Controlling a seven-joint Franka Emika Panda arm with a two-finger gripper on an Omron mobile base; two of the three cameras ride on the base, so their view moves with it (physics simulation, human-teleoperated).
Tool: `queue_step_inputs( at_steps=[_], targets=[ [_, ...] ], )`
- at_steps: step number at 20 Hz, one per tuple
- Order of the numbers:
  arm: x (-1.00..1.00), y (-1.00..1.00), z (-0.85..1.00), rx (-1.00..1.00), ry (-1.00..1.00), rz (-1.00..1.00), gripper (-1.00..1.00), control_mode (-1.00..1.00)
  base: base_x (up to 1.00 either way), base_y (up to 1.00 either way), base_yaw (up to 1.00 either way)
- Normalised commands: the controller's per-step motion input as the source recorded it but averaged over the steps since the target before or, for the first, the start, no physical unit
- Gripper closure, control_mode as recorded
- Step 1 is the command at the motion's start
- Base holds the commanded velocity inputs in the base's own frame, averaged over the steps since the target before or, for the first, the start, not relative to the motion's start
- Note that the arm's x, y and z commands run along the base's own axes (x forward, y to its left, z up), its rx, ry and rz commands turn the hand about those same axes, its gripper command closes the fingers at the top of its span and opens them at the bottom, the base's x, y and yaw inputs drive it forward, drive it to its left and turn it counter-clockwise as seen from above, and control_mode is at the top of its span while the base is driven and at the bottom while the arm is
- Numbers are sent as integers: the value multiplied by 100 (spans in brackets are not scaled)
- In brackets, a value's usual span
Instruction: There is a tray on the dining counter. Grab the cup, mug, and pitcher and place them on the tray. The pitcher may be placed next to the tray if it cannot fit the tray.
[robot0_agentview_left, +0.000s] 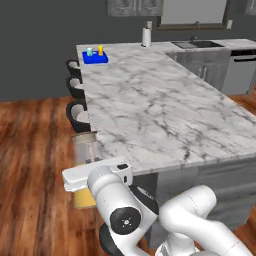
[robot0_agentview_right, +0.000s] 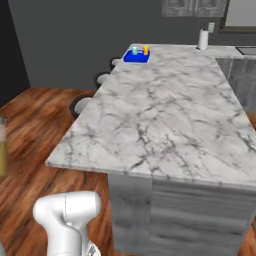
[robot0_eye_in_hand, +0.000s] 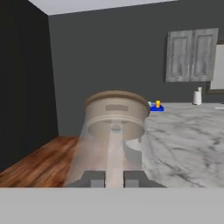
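A: Holding the pitcher (robot0_eye_in_hand: 114, 131) now: gripper (robot0_eye_in_hand: 114, 178) clamped on its middle, well below the round cork-brown lid. It hangs off the near end of the counter (robot0_agentview_left: 165, 110), beside the arm.

B: Handling?

A: Clear glass, smooth, likely slippery and fragile. Orange liquid adds weight low down, so I'd expect swing. Middle looks like the best hold.

B: Target?

A: Blue tray (robot0_agentview_left: 95, 59) at the far corner, well apart, low rim. Yellow cup (robot0_agentview_left: 100, 50) and teal mug (robot0_agentview_left: 89, 52) already on it.
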Motion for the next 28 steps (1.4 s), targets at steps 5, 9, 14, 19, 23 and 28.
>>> queue_step_inputs(
  at_steps=[5,9,14,19,23,28],
  targets=[
    [0,0,0,0,0,0,100,100,0,100,-3],
    [0,0,0,0,0,0,100,100,4,100,-4],
    [0,0,0,0,0,0,100,100,62,100,-6],
    [0,0,0,0,0,0,100,100,100,100,-9],
    [0,0,0,0,0,0,100,100,100,99,-8],
    [0,0,0,0,0,0,100,100,100,92,-6]
  ],
)
